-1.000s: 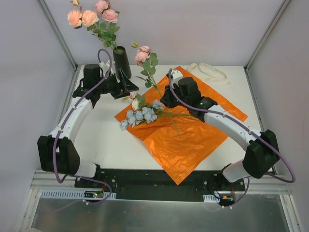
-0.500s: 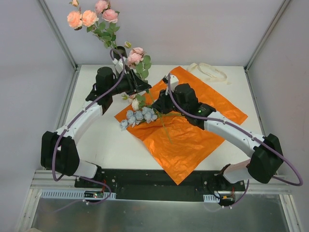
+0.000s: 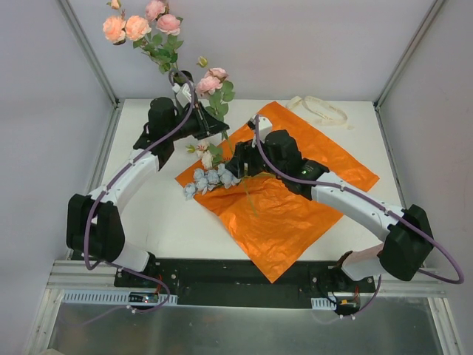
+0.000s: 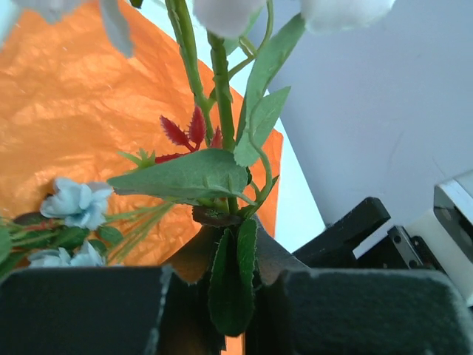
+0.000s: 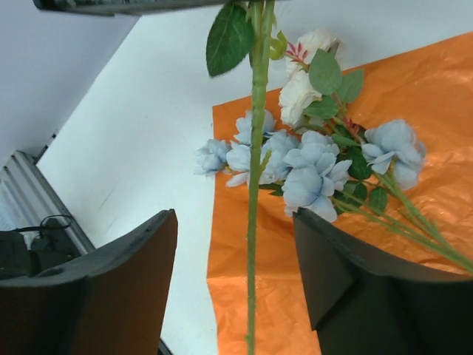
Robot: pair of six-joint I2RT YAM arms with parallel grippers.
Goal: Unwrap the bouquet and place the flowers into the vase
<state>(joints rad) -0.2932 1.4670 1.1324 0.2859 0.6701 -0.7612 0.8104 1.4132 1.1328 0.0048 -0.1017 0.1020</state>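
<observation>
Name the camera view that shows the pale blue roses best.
Right wrist view: the pale blue roses lie large and whole on the orange paper, petals distinct. Top external shows the roses small, a cluster at the paper's left corner. Left wrist catches only a few blooms low at its left edge.

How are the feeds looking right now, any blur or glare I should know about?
Top view: even light, soft shadows, only mild sheen on the orange paper. Left wrist: stem sharp, blooms at the top edge blown out and blurred. Right wrist: stem and blue roses crisp.
</observation>
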